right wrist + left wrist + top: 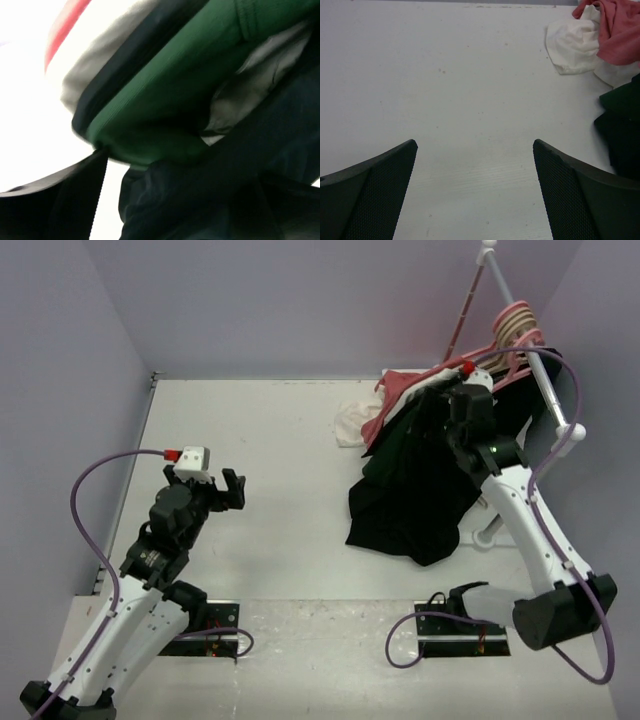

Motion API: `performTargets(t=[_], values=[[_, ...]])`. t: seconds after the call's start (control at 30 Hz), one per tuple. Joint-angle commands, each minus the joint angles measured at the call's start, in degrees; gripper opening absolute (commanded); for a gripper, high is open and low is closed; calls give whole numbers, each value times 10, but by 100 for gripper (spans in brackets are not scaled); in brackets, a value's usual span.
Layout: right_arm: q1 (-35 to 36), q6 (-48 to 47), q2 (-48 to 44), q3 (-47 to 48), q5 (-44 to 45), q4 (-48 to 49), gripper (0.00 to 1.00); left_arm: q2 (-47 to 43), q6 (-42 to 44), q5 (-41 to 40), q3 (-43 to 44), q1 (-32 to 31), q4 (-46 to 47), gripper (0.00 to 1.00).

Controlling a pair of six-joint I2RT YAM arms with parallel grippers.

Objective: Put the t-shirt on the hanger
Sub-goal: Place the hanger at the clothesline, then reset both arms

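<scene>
My right tool point(468, 405) is buried in the clothes heap point(395, 392) at the desk's point(280, 440) far right, at the upper end of the black t-shirt point(405, 495); it's not clamped on cloth. The shirt trails from there toward the near edge. My left tool point(234, 490) hangs spread wide, well apart to the left, so the right arm is nearer

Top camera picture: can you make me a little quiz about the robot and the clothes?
1. True or false: the left claw is open and empty.
2. The right arm reaches into: A) a black t-shirt, B) a box, C) a bowl.
3. What colour is the crumpled cloth beside the red cloth?
Key: 1 true; 2 A; 3 white.
</scene>
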Motion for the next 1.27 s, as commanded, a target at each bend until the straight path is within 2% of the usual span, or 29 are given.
performTargets(t=[0.0, 0.1, 0.23, 0.37, 0.47, 0.57, 0.63, 0.73, 0.93, 1.23], values=[[7, 8, -143, -38, -2, -6, 99, 3, 0, -9, 13, 5, 8, 100], [7, 8, -237, -44, -28, -28, 99, 8, -7, -24, 22, 5, 5, 100], [7, -40, -320, 4, -45, -110, 99, 12, -36, -73, 49, 5, -19, 100], [7, -92, -397, 14, 12, -186, 99, -2, -73, -168, 75, 5, -66, 100], [7, -101, -443, -1, 78, -212, 99, -13, -82, -242, 79, 5, -87, 100], [7, -122, -491, -44, 91, -206, 99, -21, -86, -289, 87, 5, -106, 100], [7, -132, -545, -93, 59, -186, 99, -32, -70, -298, 78, 5, -102, 100], [8, -126, -577, -126, 57, -175, 99, -46, -66, -299, 54, 5, -83, 100], [7, -126, -589, -147, 89, -172, 99, -52, -53, -277, 36, 5, -70, 100], [7, -125, -587, -151, 92, -161, 99, -55, -51, -264, 28, 5, -64, 100]])
